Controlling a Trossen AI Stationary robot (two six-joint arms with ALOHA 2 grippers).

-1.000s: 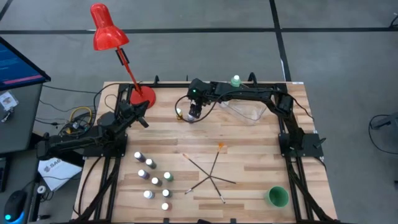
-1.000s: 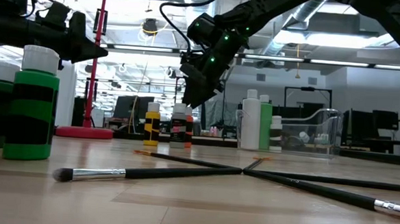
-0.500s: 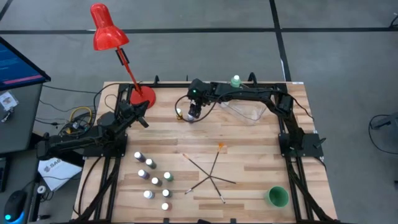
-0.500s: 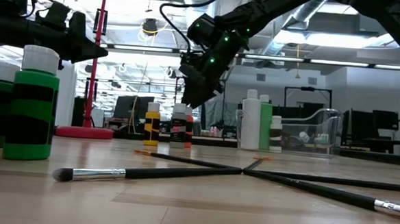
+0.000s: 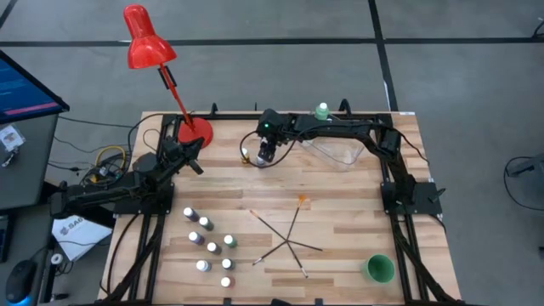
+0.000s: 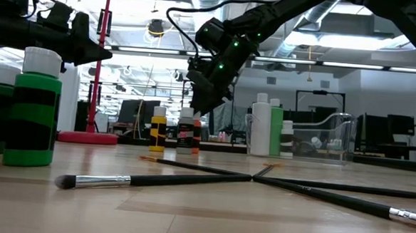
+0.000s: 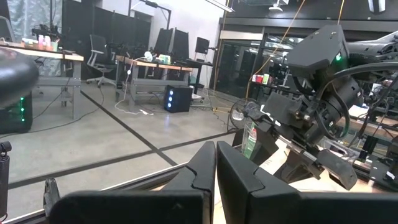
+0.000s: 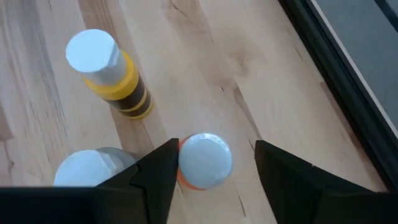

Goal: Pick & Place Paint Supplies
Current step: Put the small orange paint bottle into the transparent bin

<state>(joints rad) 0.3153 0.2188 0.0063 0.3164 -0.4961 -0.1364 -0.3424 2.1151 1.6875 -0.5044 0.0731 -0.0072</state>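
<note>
i've got the right gripper (image 5: 265, 158) hanging over the back of the table (image 5: 340, 212), well to the right of the red lamp base (image 5: 195, 132), above a little cluster of three bottles. from the right wrist view its fingers (image 8: 155, 177) are spread, and the orange bottle (image 8: 203, 161) sits between them, white cap up, one finger looks to be at or almost at the cap edge, the other clearly apart from it; not pinched. the yellow-and-black bottle (image 8: 111, 73) stands upright just beside it, outside the fingers, and a third white cap (image 8: 93, 168) shows at the near edge next to the left-hand finger. low view has the gripper (image 6: 202, 95) above the bottle tops, yellow one (image 6: 158, 128) and its neighbours standing upright under it. left gripper (image 5: 195, 155) is parked over the left back part of the table, fingers (image 7: 205, 165) pressed together, holding nothing. more small white-capped bottles (image 5: 206, 240) stand in a loose group front left, well apart from both grippers. the paintbrushes (image 5: 289, 234) lie crossed mid-table. taller green and white bottles (image 6: 268, 125) stand by the clear tub (image 5: 336, 153) at the back right. green cup (image 5: 379, 269) is front right.
</note>
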